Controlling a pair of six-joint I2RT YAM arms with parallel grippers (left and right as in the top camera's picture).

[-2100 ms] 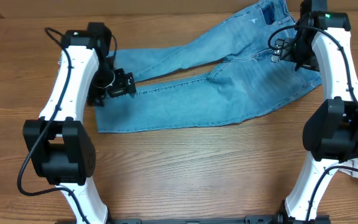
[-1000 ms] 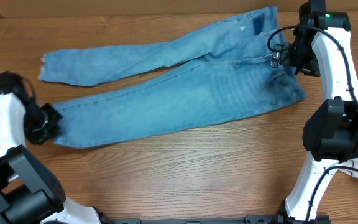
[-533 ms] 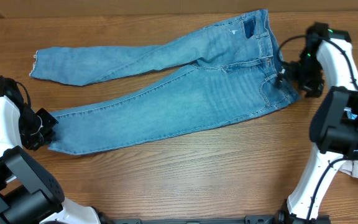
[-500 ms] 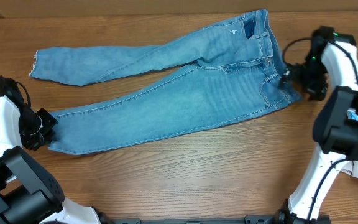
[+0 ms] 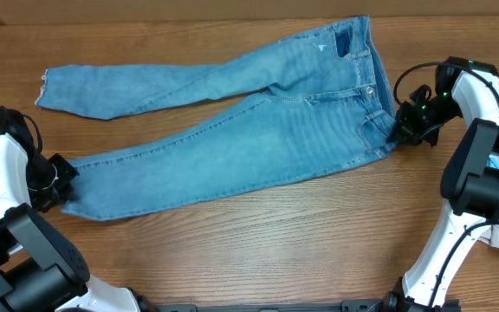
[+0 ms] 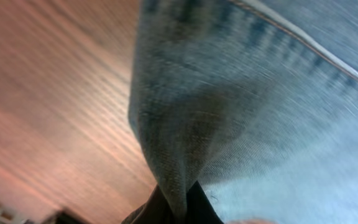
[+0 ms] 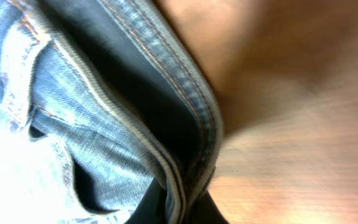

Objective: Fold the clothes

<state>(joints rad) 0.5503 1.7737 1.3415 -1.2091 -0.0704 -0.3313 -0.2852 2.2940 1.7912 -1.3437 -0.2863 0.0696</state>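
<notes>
1. The jeans (image 5: 258, 130) lay spread flat on the wooden table (image 5: 275, 251). The waistband (image 5: 376, 82) was at our right and both legs ran left, the far leg angled away from the near one.
2. Our left gripper (image 5: 59, 189) was clamped on the hem of the near leg, at the table's left side. The wrist view showed denim pinched between its fingers.
3. Our right gripper (image 5: 398, 133) was clenched on the waistband's near corner, with the stitched edge caught between its jaws.

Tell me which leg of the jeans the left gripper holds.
The near leg: its hem sits in the left gripper; the far leg lies free.
</notes>
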